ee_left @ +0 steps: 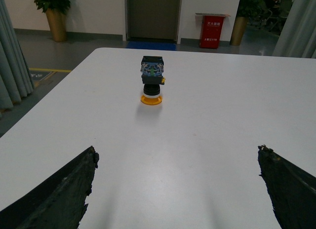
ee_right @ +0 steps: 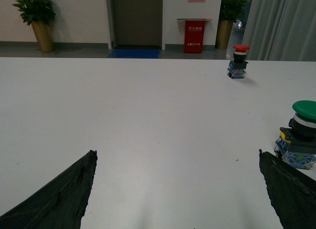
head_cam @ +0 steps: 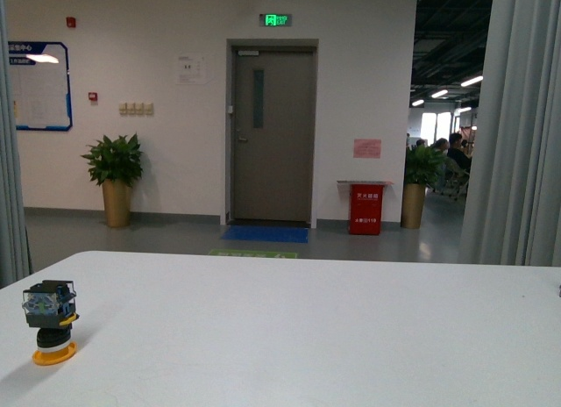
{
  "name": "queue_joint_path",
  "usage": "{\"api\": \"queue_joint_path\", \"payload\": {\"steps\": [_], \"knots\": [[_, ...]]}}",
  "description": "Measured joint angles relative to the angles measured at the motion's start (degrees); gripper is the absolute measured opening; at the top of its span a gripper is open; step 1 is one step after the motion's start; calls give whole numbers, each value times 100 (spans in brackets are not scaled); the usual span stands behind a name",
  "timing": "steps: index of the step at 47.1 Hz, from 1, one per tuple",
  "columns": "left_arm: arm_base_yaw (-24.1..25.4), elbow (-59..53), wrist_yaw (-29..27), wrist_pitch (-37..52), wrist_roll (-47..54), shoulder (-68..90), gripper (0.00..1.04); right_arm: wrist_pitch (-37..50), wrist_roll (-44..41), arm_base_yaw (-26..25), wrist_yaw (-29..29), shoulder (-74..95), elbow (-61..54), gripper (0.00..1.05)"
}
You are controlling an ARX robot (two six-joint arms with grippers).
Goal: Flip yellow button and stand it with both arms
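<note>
The yellow button (head_cam: 51,324) stands on the white table (head_cam: 307,337) at the near left, yellow cap down and dark contact block with clear and blue parts on top. It also shows in the left wrist view (ee_left: 152,81), ahead of my left gripper (ee_left: 177,155), which is open and empty with its black fingers (ee_left: 64,189) spread wide, well short of the button. My right gripper (ee_right: 177,157) is open and empty over bare table. Neither arm shows in the front view.
In the right wrist view a green-capped button (ee_right: 300,135) stands upright close beside the gripper's finger (ee_right: 289,189), and a red-capped button (ee_right: 238,61) stands farther off near the table's far edge. Beyond the table are curtains (head_cam: 517,126) and a door.
</note>
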Motion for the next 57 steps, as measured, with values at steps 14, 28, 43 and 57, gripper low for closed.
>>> {"api": "queue_joint_path", "payload": {"steps": [14, 28, 43, 57], "knots": [[0, 0, 0, 0, 0, 0, 98, 0, 0, 0, 0, 0, 0, 97], [0, 0, -2, 0, 0, 0, 98, 0, 0, 0, 0, 0, 0, 97], [0, 0, 0, 0, 0, 0, 98, 0, 0, 0, 0, 0, 0, 97], [-81, 26, -166, -105, -85, 76, 98, 0, 0, 0, 0, 0, 0, 97]]}}
